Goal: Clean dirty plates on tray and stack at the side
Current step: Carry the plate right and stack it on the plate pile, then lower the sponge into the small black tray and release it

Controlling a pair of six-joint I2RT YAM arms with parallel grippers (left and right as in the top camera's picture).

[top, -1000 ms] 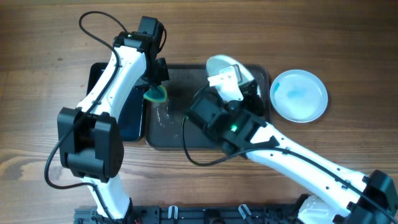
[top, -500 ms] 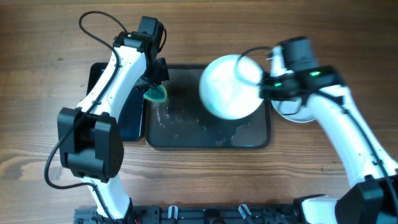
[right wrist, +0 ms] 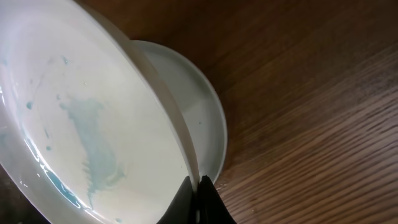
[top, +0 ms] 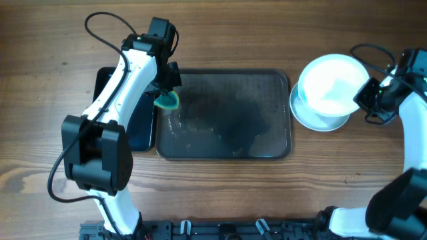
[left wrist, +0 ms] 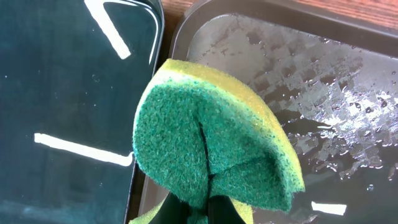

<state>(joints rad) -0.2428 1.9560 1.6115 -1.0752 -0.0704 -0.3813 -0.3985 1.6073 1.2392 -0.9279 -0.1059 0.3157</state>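
The dark tray (top: 270, 143) lies mid-table, wet and with no plate on it. My right gripper (top: 367, 95) is shut on the rim of a white plate (top: 328, 83), which hangs tilted over a second white plate (top: 320, 123) resting on the wood right of the tray. In the right wrist view the held plate (right wrist: 87, 118) shows a faint blue smear, the lower plate (right wrist: 199, 106) sits behind it, and the gripper (right wrist: 199, 190) pinches the rim. My left gripper (left wrist: 200, 210) is shut on a green-and-yellow sponge (left wrist: 211, 143) above the tray's left edge (left wrist: 186, 37); overhead the sponge (top: 167, 101) shows there too.
A smaller glossy black tray (top: 127, 127) with water sits against the big tray's left side, partly under my left arm. Bare wooden table surrounds both trays. The right arm's cable (top: 367, 50) loops above the plates.
My right arm has carried the plate off the tray and rightward, over the plate on the table. The tray now holds no plate. The left arm and sponge have not moved.
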